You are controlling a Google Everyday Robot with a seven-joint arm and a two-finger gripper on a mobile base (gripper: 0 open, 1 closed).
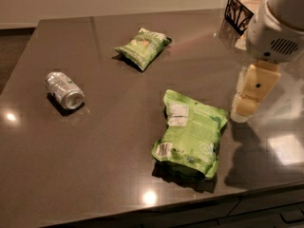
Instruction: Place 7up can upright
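Note:
The 7up can (64, 90) is silver with green marks and lies on its side at the left of the dark table (114, 165), one shiny round end facing the front right. My gripper (244, 111) hangs from the white arm (278, 30) at the right side of the table, just right of a large green snack bag. It is far from the can and holds nothing that I can see.
A large green snack bag (190, 134) lies in the middle front. A smaller green bag (141, 46) lies towards the back. A black wire basket (242, 11) stands at the back right corner. The table's front edge runs close below the large bag.

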